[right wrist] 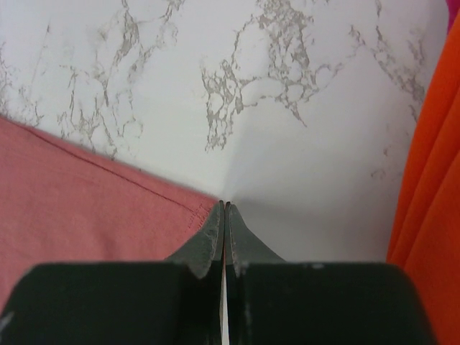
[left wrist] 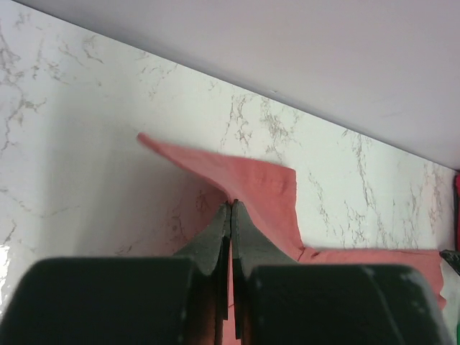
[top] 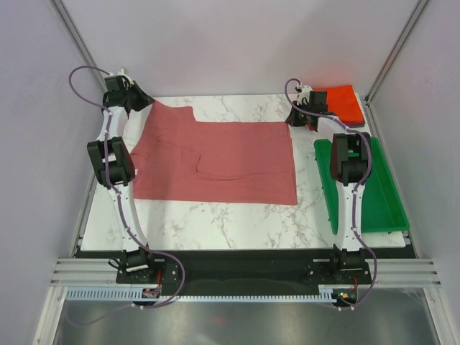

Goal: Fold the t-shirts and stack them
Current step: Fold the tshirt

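Top external view: a dusty rose-red cotton t-shirt (top: 215,162) lies spread flat across the white marble-patterned bench (top: 237,215). The left claw (top: 136,99) is at its far left corner and the right claw (top: 305,118) at its far right corner. A folded bright orange-red t-shirt (top: 341,100) rests at the bench's far right corner, just beyond a green plastic tray (top: 374,194).

Left wrist view: the left claw (left wrist: 231,205) is squeezed fully together on a pinch of the rose fabric (left wrist: 251,180), which peaks up off the bench in a limp tent.

Right wrist view: the right claw (right wrist: 224,206) is also pressed together, its tips meeting at the very corner of the stitched hem (right wrist: 86,215). It appears to have hold of it, though only barely. The orange-red tee (right wrist: 431,187) lies near on the right.

The cloth looks thin, light and soft, so it will likely sag between the two holds. The doubled hem at the corners is the firmest place to grip. No brand, label or writing can be read.
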Action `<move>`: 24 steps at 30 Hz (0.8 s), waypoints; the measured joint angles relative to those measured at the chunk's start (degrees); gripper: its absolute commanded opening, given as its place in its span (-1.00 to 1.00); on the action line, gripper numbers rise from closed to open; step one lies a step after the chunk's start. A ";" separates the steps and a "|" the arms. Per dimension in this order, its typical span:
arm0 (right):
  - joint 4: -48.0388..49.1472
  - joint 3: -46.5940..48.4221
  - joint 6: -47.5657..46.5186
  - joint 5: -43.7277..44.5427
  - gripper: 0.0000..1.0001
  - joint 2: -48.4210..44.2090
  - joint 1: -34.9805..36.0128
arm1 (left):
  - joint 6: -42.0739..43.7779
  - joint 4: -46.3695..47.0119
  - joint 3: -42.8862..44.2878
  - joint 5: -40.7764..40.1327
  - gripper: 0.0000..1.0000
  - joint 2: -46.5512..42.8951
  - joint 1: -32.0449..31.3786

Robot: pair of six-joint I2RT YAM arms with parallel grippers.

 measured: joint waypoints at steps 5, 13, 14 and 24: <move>4.37 -8.07 -0.04 2.38 -1.00 -4.85 0.04 | 1.84 -0.02 -4.92 -2.03 -0.95 -3.91 0.46; 11.65 -18.14 0.44 4.13 -1.00 -12.46 0.07 | 5.09 -0.02 -12.00 -2.73 -0.95 -9.16 0.57; 12.52 -19.08 0.52 3.89 -1.00 -13.33 0.07 | 5.16 -0.04 -12.50 -2.73 -0.95 -9.57 0.59; 16.96 -27.02 0.70 3.67 -1.00 -19.96 1.66 | 5.11 -0.09 -19.26 -3.89 -0.95 -15.30 1.33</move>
